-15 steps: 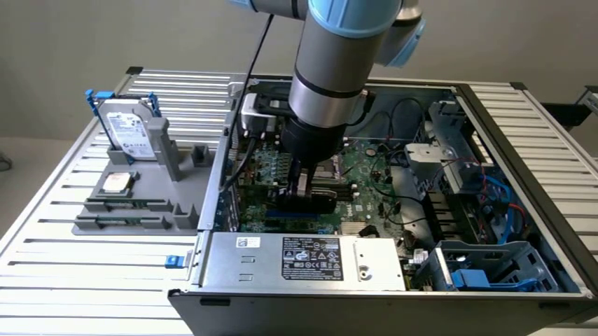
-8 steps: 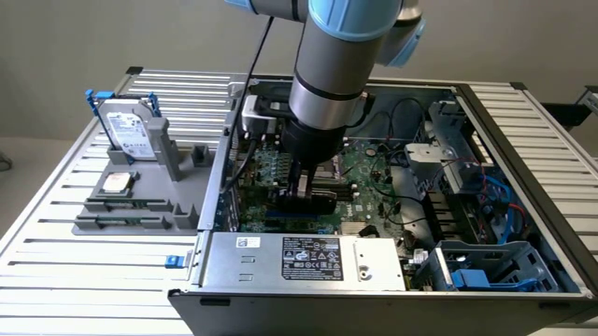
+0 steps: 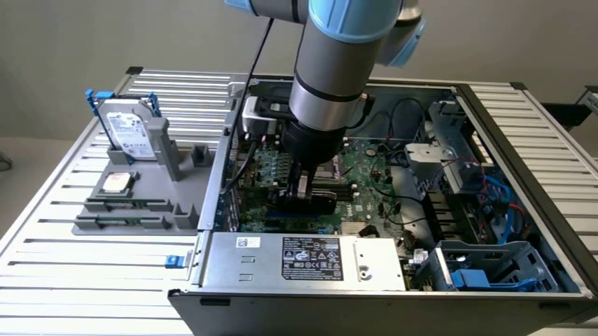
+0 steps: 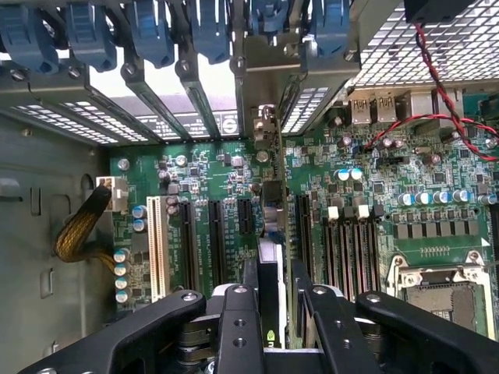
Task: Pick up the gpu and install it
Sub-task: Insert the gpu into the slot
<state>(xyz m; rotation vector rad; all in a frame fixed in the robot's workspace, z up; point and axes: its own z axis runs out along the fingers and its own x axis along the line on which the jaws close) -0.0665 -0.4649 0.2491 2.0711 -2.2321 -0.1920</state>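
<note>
My gripper reaches down into the open computer case over the green motherboard. It is shut on the gpu, a black card held on edge low over the board. In the wrist view the gpu runs edge-on between my two black fingers, and the gripper clamps its near end. Its silver end bracket points at the rear slot openings. The card lies along the black expansion slots. I cannot tell whether it touches a slot.
A silver power supply lies at the case's near edge, and a blue drive cage stands at the exterior view's right. Outside, a grey fixture holds a blue-framed hard drive and a small silver CPU. Red and black cables cross the board.
</note>
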